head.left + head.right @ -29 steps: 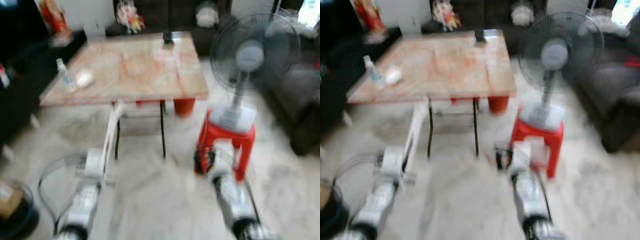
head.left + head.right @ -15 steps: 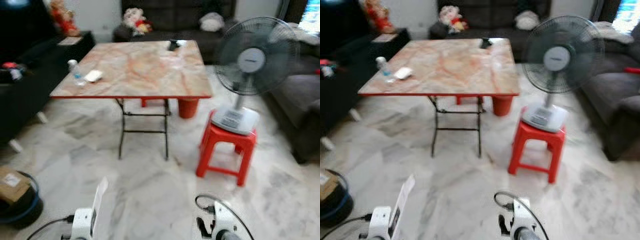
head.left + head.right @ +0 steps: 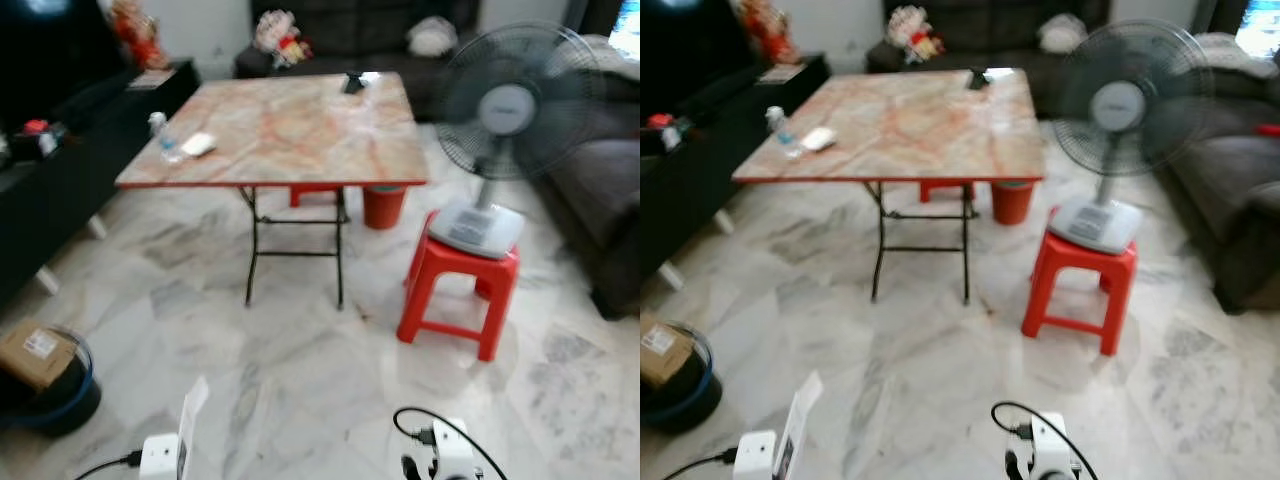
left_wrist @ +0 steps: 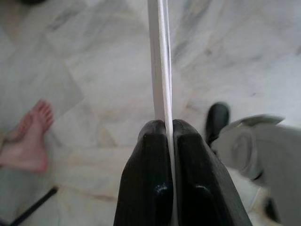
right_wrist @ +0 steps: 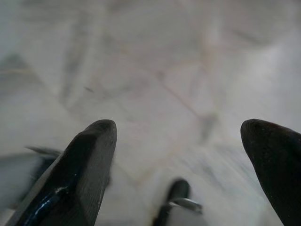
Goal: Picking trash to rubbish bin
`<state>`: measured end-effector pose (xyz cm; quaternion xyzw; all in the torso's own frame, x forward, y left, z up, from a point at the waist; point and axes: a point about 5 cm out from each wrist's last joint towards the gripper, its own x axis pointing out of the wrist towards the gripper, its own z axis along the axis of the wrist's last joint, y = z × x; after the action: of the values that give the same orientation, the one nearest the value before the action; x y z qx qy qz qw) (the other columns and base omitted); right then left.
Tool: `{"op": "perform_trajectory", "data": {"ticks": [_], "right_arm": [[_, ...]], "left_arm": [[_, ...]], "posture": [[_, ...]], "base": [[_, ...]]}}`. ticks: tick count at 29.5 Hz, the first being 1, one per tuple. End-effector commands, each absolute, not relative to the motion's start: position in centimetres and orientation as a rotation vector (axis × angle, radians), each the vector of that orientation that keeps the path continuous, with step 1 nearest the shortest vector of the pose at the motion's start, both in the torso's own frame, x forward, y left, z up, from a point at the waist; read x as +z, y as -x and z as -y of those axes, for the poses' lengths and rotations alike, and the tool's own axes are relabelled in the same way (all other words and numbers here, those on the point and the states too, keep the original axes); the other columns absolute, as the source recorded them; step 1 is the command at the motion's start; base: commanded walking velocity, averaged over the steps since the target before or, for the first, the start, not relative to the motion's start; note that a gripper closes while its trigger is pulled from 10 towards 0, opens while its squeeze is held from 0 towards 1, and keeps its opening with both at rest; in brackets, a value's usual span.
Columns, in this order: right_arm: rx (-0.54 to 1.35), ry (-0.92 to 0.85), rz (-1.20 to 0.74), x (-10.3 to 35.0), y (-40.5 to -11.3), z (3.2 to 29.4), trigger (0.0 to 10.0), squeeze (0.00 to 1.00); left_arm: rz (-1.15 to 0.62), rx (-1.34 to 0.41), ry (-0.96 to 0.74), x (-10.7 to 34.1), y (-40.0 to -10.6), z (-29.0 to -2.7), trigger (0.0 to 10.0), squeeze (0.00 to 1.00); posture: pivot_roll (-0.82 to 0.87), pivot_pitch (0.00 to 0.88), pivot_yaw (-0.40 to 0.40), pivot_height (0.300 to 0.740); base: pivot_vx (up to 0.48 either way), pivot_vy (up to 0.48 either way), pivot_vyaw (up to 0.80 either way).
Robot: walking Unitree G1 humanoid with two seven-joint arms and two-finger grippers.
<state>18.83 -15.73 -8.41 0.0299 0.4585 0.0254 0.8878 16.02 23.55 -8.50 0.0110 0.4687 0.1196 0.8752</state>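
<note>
My left gripper [image 4: 164, 128] is shut on a thin white card [image 4: 160, 61], seen edge-on in the left wrist view above the marble floor. In the eye views the card [image 3: 190, 422] stands up from my left wrist at the bottom edge. A dark rubbish bin with a blue rim [image 3: 62, 402] sits on the floor at the far left, with a brown cardboard box [image 3: 35, 352] resting in its mouth. My right gripper [image 5: 178, 126] is open over bare floor, nothing between its fingers [image 5: 91, 155].
A folding table [image 3: 300, 150] stands ahead with a water bottle [image 3: 165, 138], a white item [image 3: 198, 145] and a dark item [image 3: 352, 82] on it. To the right, a fan [image 3: 500, 110] stands on a red stool [image 3: 460, 290]. A person's bare foot [image 4: 30, 136] is nearby.
Both arms have dropped from stretched forward to the bottom edge of the view. The camera has shifted, bringing the bin and box more fully into view. The white card stays in my left gripper.
</note>
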Motion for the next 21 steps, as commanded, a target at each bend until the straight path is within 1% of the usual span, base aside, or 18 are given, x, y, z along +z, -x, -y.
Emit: {"op": "perform_trajectory", "data": {"ticks": [1,21], "right_arm": [[0.043,-0.052,-0.956,-8.43,-18.74,16.2,10.0,0.0],[0.054,-0.044,-0.973,-8.75,-18.08,15.99,10.0,0.0]], "left_arm": [[-0.97,0.236,-0.038,-8.36,-16.46,-23.34,10.0,0.0],[-0.979,0.233,-0.048,-8.45,-16.21,-23.43,10.0,0.0]], "posture": [[0.02,0.0,0.053,0.74],[0.03,0.0,0.06,0.74]], "base": [[0.0,0.0,0.79],[0.0,0.0,0.77]]}}
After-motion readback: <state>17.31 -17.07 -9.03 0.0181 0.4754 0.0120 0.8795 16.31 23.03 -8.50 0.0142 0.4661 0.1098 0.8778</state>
